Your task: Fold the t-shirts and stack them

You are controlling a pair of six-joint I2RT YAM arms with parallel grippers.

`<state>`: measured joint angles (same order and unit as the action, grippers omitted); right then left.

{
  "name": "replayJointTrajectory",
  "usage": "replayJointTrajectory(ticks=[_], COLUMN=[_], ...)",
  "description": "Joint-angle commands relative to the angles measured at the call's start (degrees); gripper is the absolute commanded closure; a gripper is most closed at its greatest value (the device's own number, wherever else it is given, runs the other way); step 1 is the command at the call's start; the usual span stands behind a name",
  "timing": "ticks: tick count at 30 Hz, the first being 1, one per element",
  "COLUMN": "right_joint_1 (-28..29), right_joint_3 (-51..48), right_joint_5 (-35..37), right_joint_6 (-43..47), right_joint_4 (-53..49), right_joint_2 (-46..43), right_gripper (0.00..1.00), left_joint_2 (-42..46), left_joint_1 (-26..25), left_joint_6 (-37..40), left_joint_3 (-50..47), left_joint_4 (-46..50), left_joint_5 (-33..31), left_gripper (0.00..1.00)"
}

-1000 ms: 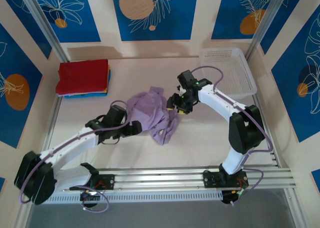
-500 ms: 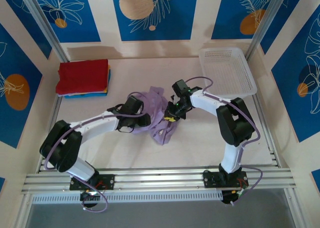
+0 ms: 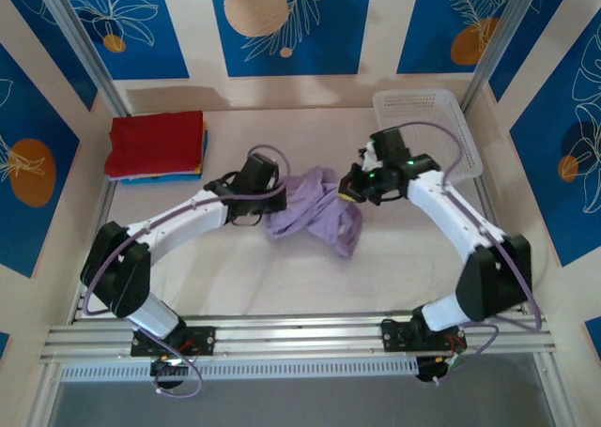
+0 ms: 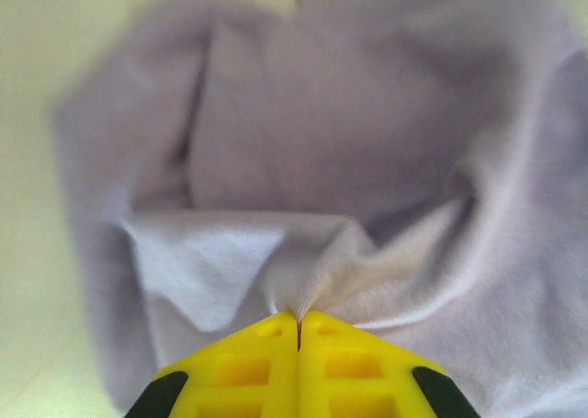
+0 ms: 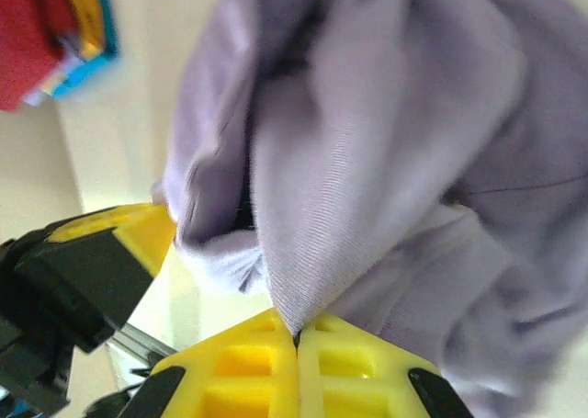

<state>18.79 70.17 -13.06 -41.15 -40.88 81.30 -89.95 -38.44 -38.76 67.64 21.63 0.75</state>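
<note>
Red cloth tops the stack of folded shirts (image 3: 155, 144) in the far left corner of the table (image 3: 235, 286), with blue and yellow edges showing beneath. It lies well apart from the right arm.

Left gripper (image 3: 269, 213): clamped on the left side of the purple shirt (image 3: 315, 211). In the wrist view the yellow pads (image 4: 248, 367) meet, with a peak of cloth drawn up between them.

Purple shirt: mid-table, between the two grippers, crumpled, one fold trailing toward the near edge.

Right gripper (image 3: 351, 192): also pinched closed, on the shirt's right side. Its wrist view shows cloth running straight into the seam between its fingers.

Basket (image 3: 441, 131): far right corner, just behind the right wrist.

Change: a second ago both pairs of fingers stood apart at the heap. Now both grip.
- The shirt has shifted to the right and is drawn out wider than the earlier bunched lump.
- The right arm has swung outward toward the basket.
- The left arm reaches further in.

Reading: the grasp looks complete. Spreading the shirt flat probably comes next, and folding has not begun. Cannot tell whether the pinches sit at shoulders, hem or mid-cloth.
</note>
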Motion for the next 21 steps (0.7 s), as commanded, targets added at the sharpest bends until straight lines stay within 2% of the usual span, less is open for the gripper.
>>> replayJointTrajectory(ticks=[1,4,6,9,11,12,14,15,17,21], right_joint_1=[-0.55,1.67,5.97,16.07,23.60,26.63,31.41,32.56,33.28,31.00], right_joint_3=[4.08,6.81,7.96,7.52,5.79,5.83,8.47,10.04,12.22,12.29], right_joint_5=[-1.42,-2.04,-1.49,-0.59,-2.67,-2.75,-1.89,-0.90,0.70,2.81], right_joint_6=[2.32,2.24,1.45,-2.85,-6.85,-7.94,-7.78,-7.56,-7.26,-6.91], right_joint_4=[-8.05,-11.74,-13.43,-12.14,-6.60,-4.70,-4.42,-5.52,-6.59,-6.10], right_joint_2=[-5.16,-8.01,-8.70,-7.87,-5.60,-3.82,1.38,3.60,6.84,7.65], right_gripper=[1.00,1.00,1.00,1.00,0.99,0.91,0.61,0.54,0.47,0.40], left_joint_2=[-1.40,-2.69,-2.90,-1.61,0.10,0.75,2.11,2.69,3.71,3.23], left_joint_1=[1.43,3.85,5.80,8.90,11.36,12.51,15.23,16.29,18.30,19.80], left_joint_6=[4.86,6.86,7.68,8.42,8.83,9.17,9.56,9.58,9.80,11.04], left_joint_3=[9.33,18.05,22.66,24.67,23.06,22.01,18.93,17.40,14.03,11.40], left_joint_4=[5.57,9.31,11.51,12.90,13.15,13.45,13.99,13.89,13.10,13.84], left_joint_5=[-1.44,-0.53,0.65,2.18,3.25,3.74,5.09,5.82,7.24,9.08], left_gripper=[1.00,1.00,1.00,1.00,1.00,1.00,1.00,1.00,1.00,1.00])
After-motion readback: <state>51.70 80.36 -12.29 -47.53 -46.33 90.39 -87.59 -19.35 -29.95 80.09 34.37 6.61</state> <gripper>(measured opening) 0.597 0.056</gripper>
